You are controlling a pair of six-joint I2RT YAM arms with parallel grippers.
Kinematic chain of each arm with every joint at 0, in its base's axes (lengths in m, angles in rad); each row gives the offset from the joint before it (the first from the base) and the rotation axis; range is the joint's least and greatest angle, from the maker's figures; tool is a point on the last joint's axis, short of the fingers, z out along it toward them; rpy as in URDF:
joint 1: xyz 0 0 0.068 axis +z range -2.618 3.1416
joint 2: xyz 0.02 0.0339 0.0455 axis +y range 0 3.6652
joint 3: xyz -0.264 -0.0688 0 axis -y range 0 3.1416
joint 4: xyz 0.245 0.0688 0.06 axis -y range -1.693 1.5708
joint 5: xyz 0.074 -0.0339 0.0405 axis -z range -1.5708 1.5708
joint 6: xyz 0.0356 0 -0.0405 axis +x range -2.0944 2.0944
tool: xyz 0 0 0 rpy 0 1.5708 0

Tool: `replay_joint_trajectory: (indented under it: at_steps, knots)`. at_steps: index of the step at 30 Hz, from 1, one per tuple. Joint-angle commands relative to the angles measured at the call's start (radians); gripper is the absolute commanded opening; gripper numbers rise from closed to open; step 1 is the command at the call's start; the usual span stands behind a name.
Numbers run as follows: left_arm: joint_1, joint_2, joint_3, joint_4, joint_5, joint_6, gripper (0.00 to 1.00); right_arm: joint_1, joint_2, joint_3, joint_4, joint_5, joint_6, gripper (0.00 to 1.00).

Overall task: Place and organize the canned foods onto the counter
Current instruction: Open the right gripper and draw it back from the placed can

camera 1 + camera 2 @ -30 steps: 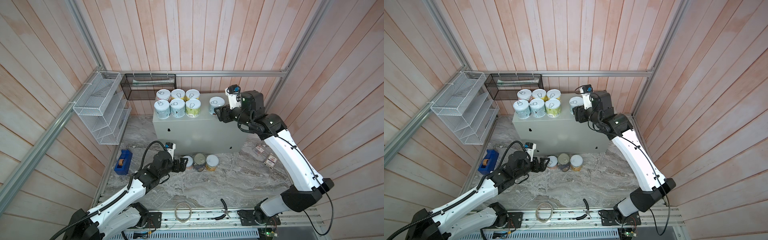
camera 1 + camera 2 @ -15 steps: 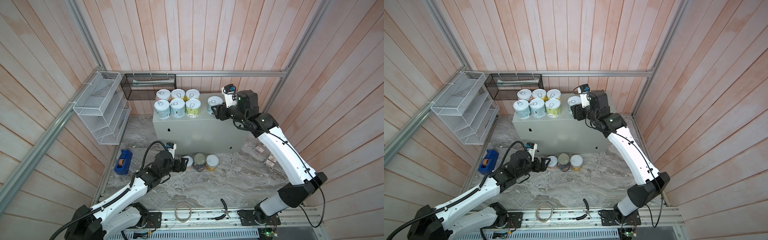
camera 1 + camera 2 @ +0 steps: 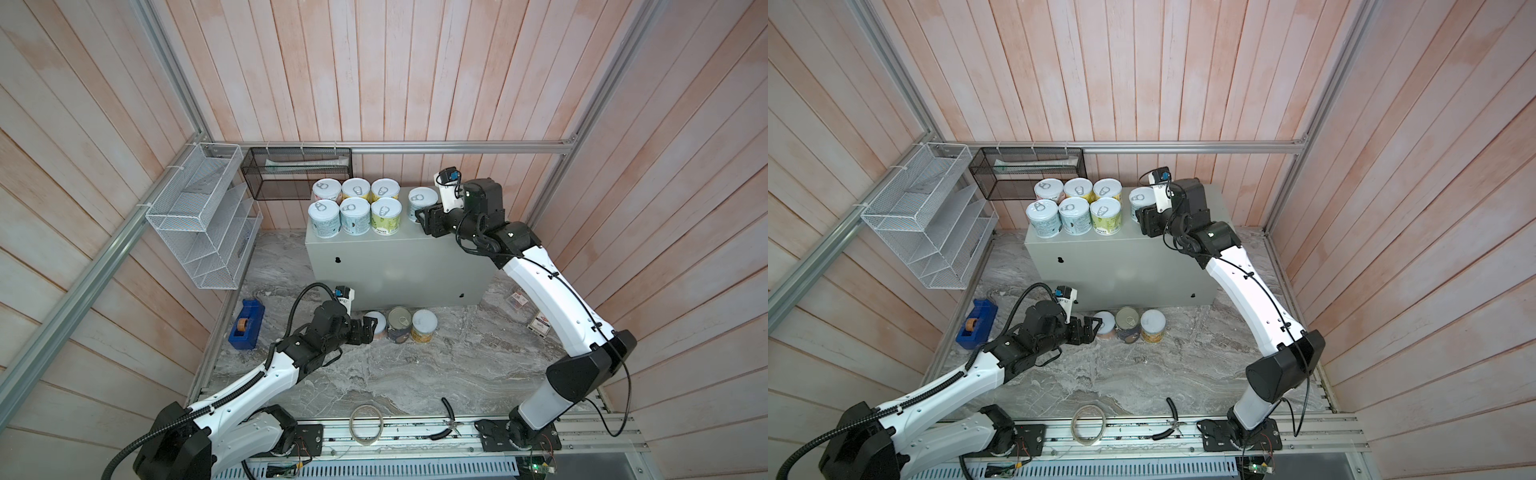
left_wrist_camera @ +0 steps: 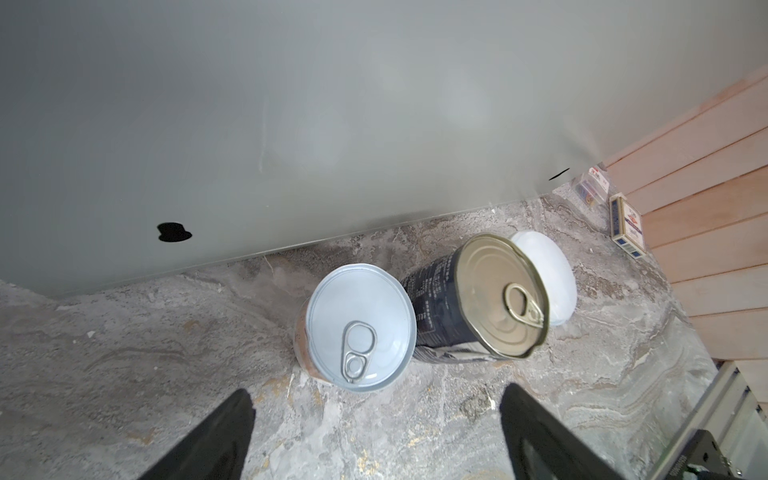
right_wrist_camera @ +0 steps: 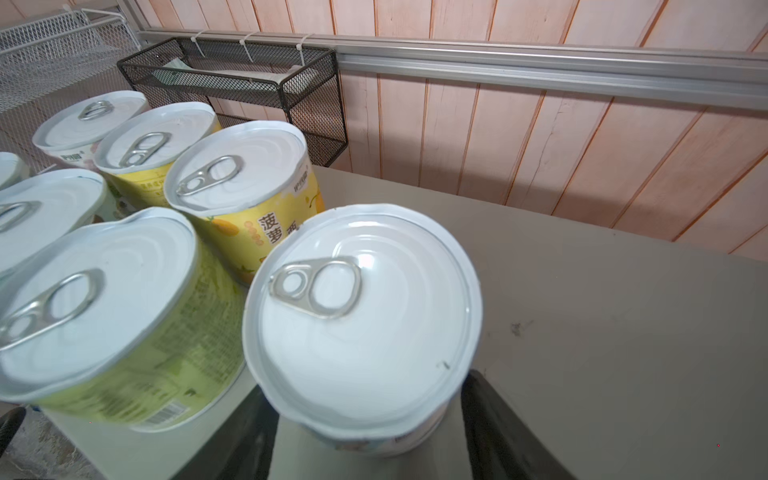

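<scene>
Six pastel canned foods [image 3: 354, 214] stand in two rows on the left of the grey-green counter [image 3: 399, 262]. To their right, over the counter top, my right gripper [image 3: 422, 214] is shut on a seventh silver-lidded can [image 5: 365, 316]. I cannot tell whether that can rests on the top. Three cans stand on the marble floor by the counter's front: a silver-lidded one [image 4: 359, 328], a taller dark navy one [image 4: 494, 295] and a white-lidded one [image 4: 552, 274]. My left gripper [image 4: 376, 392] is open just short of the silver-lidded can, with nothing between its fingers.
A white wire rack [image 3: 199, 216] and a black mesh basket [image 3: 297, 172] hang on the wall at left. On the floor lie a blue tape dispenser [image 3: 246, 324] and small boxes [image 3: 538, 324]. A tape ring [image 3: 365, 424] and pliers [image 3: 446, 419] lie at the front rail.
My right gripper has carried its can leftward and back over the counter top, closer to the two rows. The left arm has barely moved.
</scene>
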Motion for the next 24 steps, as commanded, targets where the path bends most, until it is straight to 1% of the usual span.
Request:
replay_joint_trajectory:
  at_steps: [1, 8, 21, 24]
  knots:
    - [0.005, 0.007, 0.01, 0.037, 0.006, -0.002, 0.95, -0.006, 0.038, 0.062, 0.014, -0.022, -0.003, 0.67]
    - [0.005, -0.006, -0.005, 0.048, 0.009, -0.005, 0.94, -0.005, 0.092, 0.127, -0.005, -0.029, 0.011, 0.67]
    - [0.006, -0.011, -0.018, 0.047, 0.009, -0.006, 0.94, -0.006, 0.129, 0.162, -0.01, -0.029, 0.011, 0.68]
    - [0.005, -0.011, -0.021, 0.047, 0.008, -0.007, 0.94, -0.006, 0.151, 0.198, -0.027, -0.028, 0.007, 0.68]
